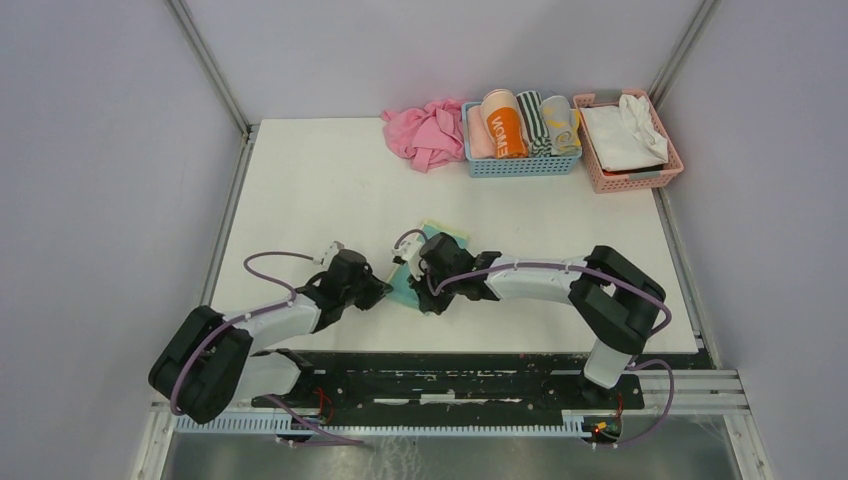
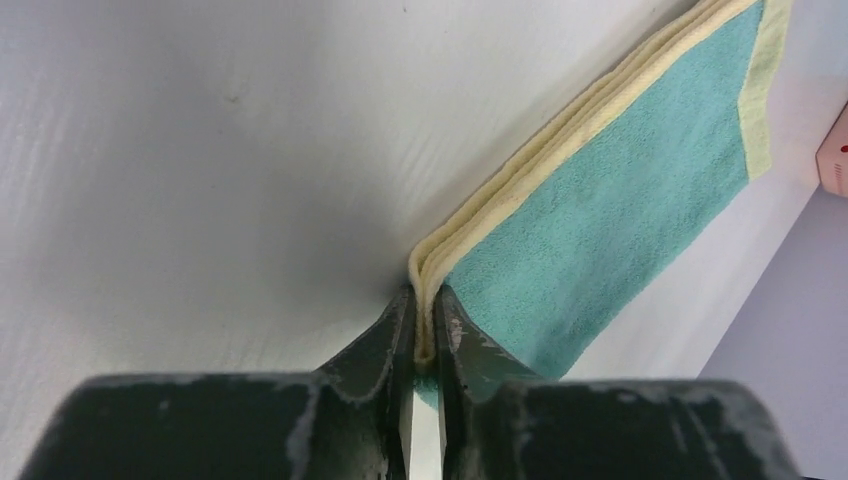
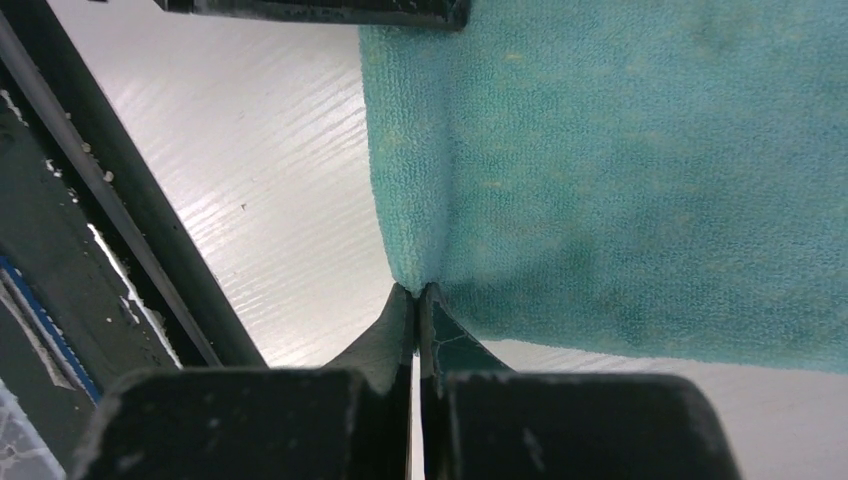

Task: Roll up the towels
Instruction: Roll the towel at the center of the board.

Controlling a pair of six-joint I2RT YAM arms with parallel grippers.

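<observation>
Two arms bolted to the black base rail [image 1: 450, 385]. The left arm [image 1: 270, 325] and right arm [image 1: 540, 280] have white link shells and black joint housings, with a purple cable [image 1: 262, 255] looped along each. The gripper fingers [image 2: 385, 345] are dark, with edges scuffed pale.

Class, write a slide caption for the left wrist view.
Left tool pinching the layered edge of the folded yellow-and-teal towel.

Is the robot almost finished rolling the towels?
Partly. Some rolled towels already sit in the blue basket. The left tool and right tool both pinch the teal towel, which is folded in layers. It is not rolled yet.
</observation>
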